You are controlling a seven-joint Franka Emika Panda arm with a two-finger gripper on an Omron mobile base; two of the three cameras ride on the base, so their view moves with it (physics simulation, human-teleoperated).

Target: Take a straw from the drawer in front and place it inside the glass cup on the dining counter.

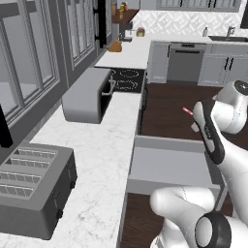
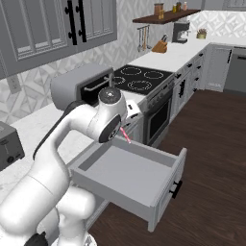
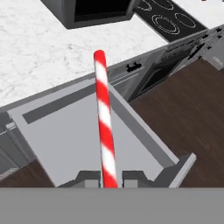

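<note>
Gripping one straw (image 3: 105, 127) (red-white striped), jaws closed, above one open drawer (image 3: 83, 135)

No writing to read anywhere in these views. The dark grey slotted toaster (image 1: 34, 189) shows a plain casing, no brand and no dial marks. The grey boxy oven with the dark open mouth (image 1: 89, 94) carries no label either. The black glass cooktop (image 2: 139, 79) bears only white ring outlines, no numbers. The red-and-white striped straw (image 3: 105, 127) has stripes, no print. The flat grey front panel of the open drawer (image 2: 166, 192) is blank.
</note>
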